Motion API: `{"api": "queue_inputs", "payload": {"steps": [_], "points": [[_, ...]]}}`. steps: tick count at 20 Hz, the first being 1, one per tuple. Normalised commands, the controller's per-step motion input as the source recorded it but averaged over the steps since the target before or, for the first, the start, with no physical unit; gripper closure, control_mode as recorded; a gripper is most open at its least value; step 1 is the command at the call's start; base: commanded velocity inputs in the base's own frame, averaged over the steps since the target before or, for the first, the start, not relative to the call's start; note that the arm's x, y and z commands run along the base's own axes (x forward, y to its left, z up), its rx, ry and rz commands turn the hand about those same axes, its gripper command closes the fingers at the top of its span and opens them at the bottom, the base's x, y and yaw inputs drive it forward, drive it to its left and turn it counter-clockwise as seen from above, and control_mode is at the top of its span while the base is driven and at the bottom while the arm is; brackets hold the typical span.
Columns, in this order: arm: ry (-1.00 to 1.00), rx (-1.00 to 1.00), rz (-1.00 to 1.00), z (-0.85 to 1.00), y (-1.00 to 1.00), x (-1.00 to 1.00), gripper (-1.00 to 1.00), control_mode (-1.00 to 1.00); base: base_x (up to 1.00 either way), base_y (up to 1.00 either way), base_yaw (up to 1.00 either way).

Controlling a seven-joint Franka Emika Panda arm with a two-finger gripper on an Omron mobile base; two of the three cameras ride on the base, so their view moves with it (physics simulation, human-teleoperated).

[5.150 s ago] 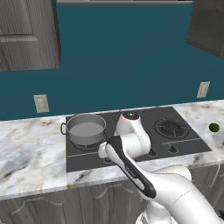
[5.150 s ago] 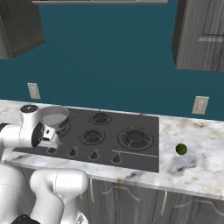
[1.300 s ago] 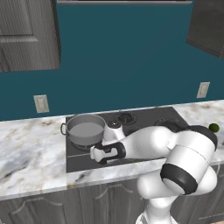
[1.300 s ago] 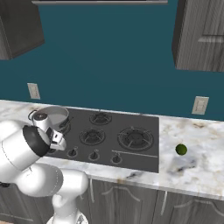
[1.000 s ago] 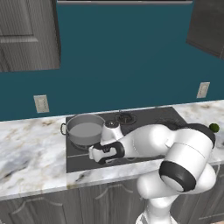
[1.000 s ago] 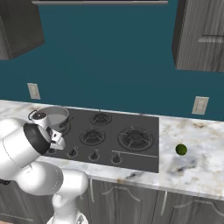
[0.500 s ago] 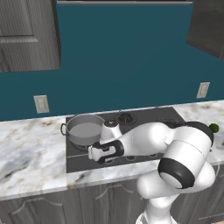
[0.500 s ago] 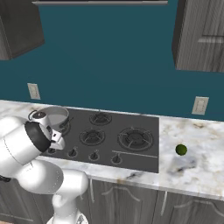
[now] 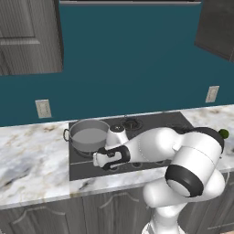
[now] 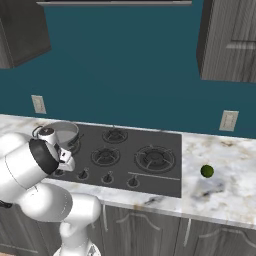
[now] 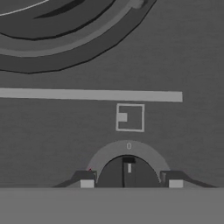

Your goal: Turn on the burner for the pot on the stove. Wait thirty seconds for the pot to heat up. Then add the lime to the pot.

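Hand view: pincer (image 11: 130,183) open around a small stiff black stove knob (image 11: 127,171), not yet gripped. Pot (image 9: 89,138) just beyond; lime (image 10: 207,171), small, firm, likely rollable, lies far off on worktop (image 10: 225,195).

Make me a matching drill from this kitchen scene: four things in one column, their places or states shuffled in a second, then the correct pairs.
Things:
1. pot
2. lime
3. knob
4. gripper

Places or states:
A. on the marble counter, right of the stove
B. between the two fingers
C. on the left burner
D. open around the knob at the stove's front edge

Pairs: 1-C, 2-A, 3-B, 4-D
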Motion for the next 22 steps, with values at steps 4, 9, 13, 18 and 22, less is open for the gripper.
{"api": "queue_inputs", "payload": {"steps": [4, 9, 13, 18, 22], "points": [[0.04, 0.00, 0.09, -0.14, 0.00, 0.00, 1.00, -1.00, 0.00, 0.00, 0.00], [0.01, 0.00, 0.19, -0.19, 0.00, 0.00, 1.00, -1.00, 0.00, 0.00, 0.00], [0.00, 0.01, 0.21, -0.26, 0.00, -0.09, 1.00, -1.00, 0.00, 0.00, 0.00], [0.00, 0.03, 0.21, -0.30, 0.00, -0.12, 1.00, -1.00, 0.00, 0.00, 0.00], [0.00, 0.02, 0.25, -0.35, 0.00, -0.11, 1.00, -1.00, 0.00, 0.00, 0.00]]}}
